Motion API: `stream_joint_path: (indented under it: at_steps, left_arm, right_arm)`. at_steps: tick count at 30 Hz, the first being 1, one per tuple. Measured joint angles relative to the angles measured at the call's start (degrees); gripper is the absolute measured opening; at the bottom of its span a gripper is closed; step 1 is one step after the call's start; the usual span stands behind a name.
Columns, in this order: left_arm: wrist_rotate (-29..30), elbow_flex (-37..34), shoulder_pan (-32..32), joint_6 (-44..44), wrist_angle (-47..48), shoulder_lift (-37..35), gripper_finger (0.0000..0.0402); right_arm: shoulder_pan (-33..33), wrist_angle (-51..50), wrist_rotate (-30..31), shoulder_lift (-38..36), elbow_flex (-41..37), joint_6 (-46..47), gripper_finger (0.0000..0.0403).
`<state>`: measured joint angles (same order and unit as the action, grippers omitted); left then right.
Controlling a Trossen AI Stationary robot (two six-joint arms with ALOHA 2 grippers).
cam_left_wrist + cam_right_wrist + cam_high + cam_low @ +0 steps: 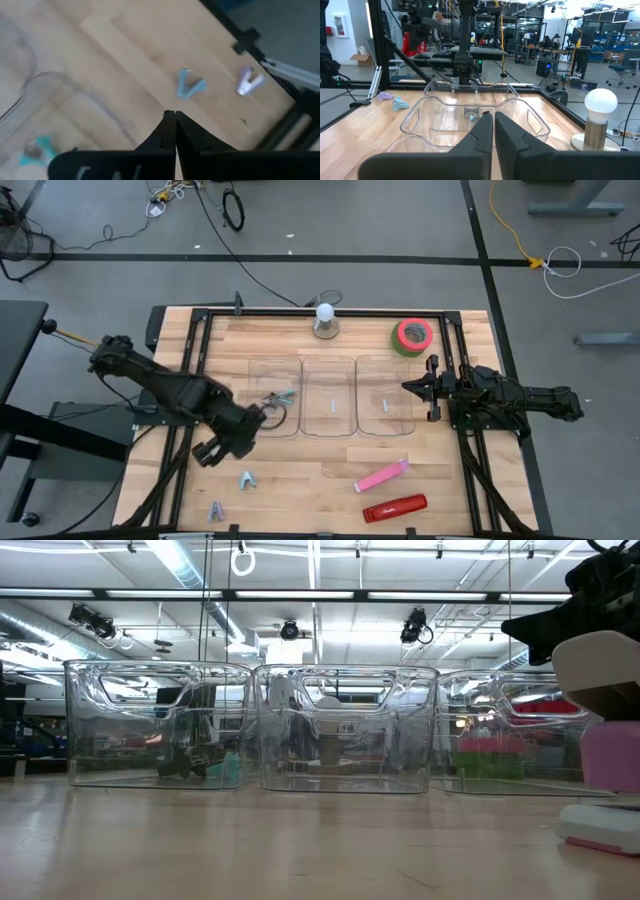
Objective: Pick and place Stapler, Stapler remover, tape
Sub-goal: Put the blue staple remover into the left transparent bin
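Room: grey floor around the table, with black cables and a yellow cable [505, 220] trailing across it; the low view looks into a large workshop with ceiling light strips and desks.
Table [300, 480]: pale wood planks inside a black frame.
Left arm: reaches in from the table's left side; the left gripper [207, 452] hangs over bare wood just beside the left bin, fingers clenched together on nothing.
Right arm: lies along the right edge; the right gripper [410, 387] points at the right bin, fingers pressed together, empty.
Bins: three clear bins in a row mid-table, left bin [274, 396], middle bin [329, 395], right bin [385, 394].
Tape [412, 335]: red-pink roll stacked on a green roll, flat on the wood at the far right, behind the right bin.
Lamp [325, 320]: white ball on a round grey base, far centre.
Red stapler [394, 507]: near front edge.
Pink stapler [381, 476]: just behind the red one.
Teal remover [280, 396]: inside the left bin.
Blue remover [246, 478]: on the wood, front left.
Lilac remover [215, 511]: at the front edge.
Writing: none readable.
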<state>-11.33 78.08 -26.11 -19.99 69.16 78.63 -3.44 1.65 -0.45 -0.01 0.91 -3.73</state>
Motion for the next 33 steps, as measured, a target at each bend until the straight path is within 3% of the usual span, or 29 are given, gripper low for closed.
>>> stream_joint_path:
  at_steps: [16,23,33]
  left_arm:
    - [-0.3,-1.2,-11.1,-0.2,-2.3,0.2,0.0001]
    - [1.9,-1.7,-13.6,-3.9,-4.5,1.1,0.0001]
    - [8.6,-1.7,-18.1,1.0,-7.5,1.3,0.0000]
  right_arm:
    - [0.0,0.0,0.0,0.0,0.0,0.0,0.0022]
    - [0.0,0.0,0.0,0.0,0.0,0.0,0.0022]
    - [0.0,0.0,0.0,0.0,0.0,0.0,0.0022]
